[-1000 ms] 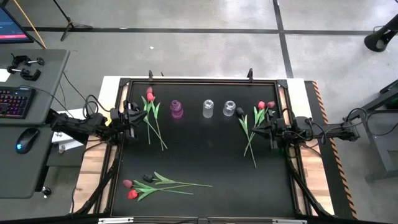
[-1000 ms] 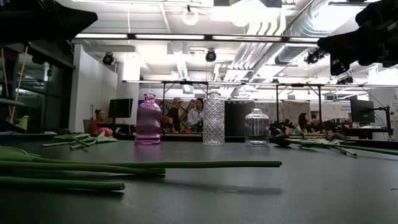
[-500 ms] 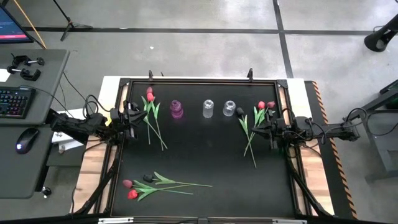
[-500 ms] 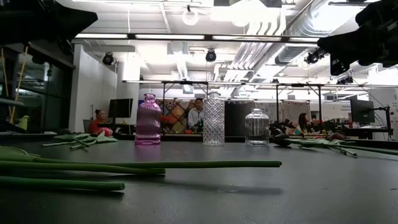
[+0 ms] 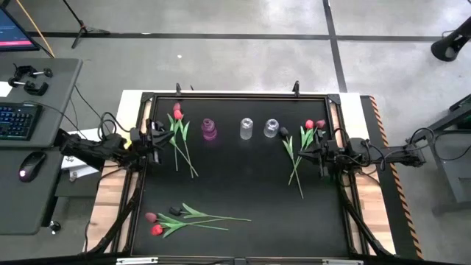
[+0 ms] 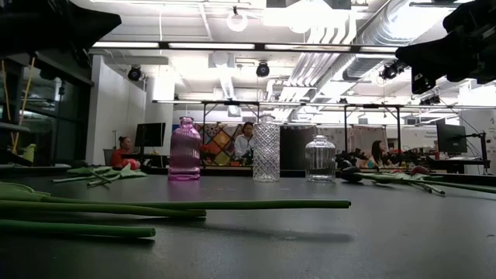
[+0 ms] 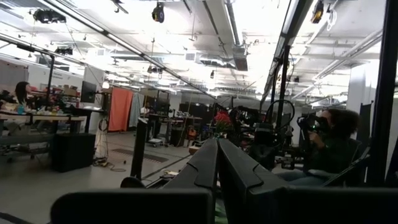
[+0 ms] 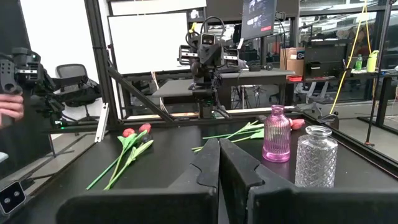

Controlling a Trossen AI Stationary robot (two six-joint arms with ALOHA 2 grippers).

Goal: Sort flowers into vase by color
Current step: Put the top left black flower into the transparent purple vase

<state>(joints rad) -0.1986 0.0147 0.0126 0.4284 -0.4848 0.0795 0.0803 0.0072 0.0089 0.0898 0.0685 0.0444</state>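
Showing no readable label, pink vase (image 8: pixel 276 135) stands beside flowers (image 8: pixel 231 132).

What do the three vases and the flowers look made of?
The purple vase looks like tinted, ribbed glass; you can see through it. The tall vase and short vase look like clear cut glass, faceted. The flowers look artificial, probably plastic or fabric, with uniform stems.

Overhead ceiling fixtures (image 6: pixel 236 19) light the scene evenly and glare white. The black tabletop (image 5: pixel 243 177) shows faint shadows. Near stems (image 6: pixel 155 208) in the low view are blurred.
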